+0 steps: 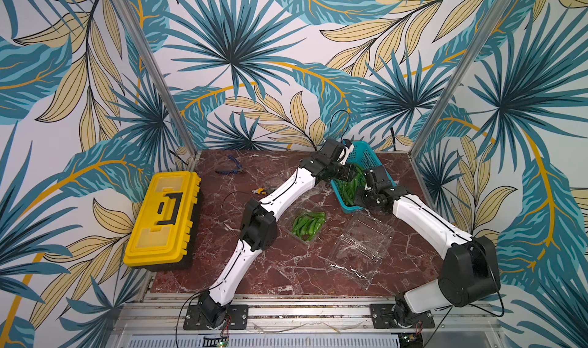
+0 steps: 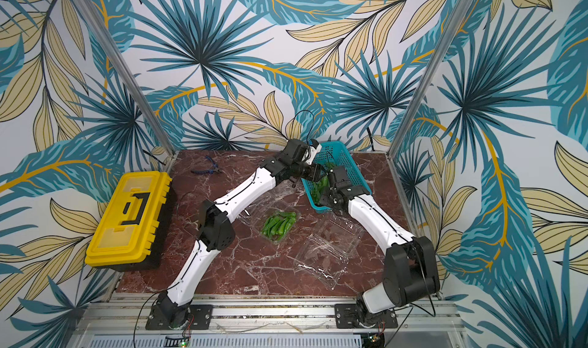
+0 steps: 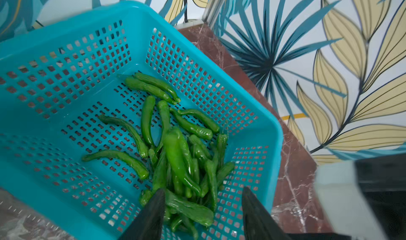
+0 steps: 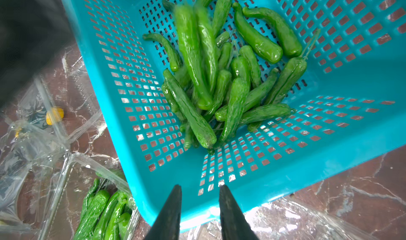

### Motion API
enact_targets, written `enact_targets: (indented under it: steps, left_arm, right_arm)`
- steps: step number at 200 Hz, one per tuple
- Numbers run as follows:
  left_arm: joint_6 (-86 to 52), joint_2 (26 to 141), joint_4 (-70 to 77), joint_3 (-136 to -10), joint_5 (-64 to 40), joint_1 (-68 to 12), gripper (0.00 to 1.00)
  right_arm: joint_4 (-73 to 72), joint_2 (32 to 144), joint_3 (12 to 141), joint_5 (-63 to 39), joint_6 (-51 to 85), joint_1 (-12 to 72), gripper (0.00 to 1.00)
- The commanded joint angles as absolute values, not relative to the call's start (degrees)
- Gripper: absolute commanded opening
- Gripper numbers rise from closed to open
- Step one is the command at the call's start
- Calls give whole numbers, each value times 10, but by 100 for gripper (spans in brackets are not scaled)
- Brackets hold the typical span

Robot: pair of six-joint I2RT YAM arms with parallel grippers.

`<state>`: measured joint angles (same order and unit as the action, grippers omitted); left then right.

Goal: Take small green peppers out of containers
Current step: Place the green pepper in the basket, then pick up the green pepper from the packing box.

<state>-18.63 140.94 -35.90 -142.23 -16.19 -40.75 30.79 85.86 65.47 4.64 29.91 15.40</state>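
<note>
As seen from the left wrist: left jaws wide apart, nothing clamped, hanging over a teal perforated plastic basket. Holds a loose heap of small glossy green peppers, piled toward one corner, a few strays lying apart on the perforated floor. Topmost pepper motion-blurred; cannot tell whether resting or in the air.

From the right wrist: right jaws apart by a narrow gap, clamping nothing, tips at the basket wall close to its rim, same heap beyond. Just beside a basket corner, more green peppers inside a clear ribbed plastic clamshell container.

In both top views: basket at the far right of the red-brown marble worktop, with the white-and-black left arm and right arm meeting over it; jaws mostly hidden there. Pepper-filled clamshell mid-worktop, near the basket's near end, between the two arms, peppers heaped in its tray.

Second clear clamshell: lies open and empty nearer the front edge, beside the right arm, close to the filled one.

Yellow plastic toolbox, black handle, shut: sits at the worktop's left edge, well apart from the peppers.

Blue-handled pliers: lie near the back edge, behind the toolbox.
</note>
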Motion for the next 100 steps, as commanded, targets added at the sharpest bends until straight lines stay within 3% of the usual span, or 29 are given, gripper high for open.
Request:
enact_targets:
  steps: [1, 52, 100]
  left_arm:
    - [-194, 1330, -330, -1401, -166, -398, 72]
    - [-291, 1087, -167, -1030, -80, -331, 79]
    - [-327, 999, -161, -813, -35, -281, 80]
  right_arm:
    - [303, 847, 641, 7, 278, 155, 32]
    - [307, 895, 695, -96, 197, 241, 33]
    - [326, 1045, 776, -204, 181, 337, 37]
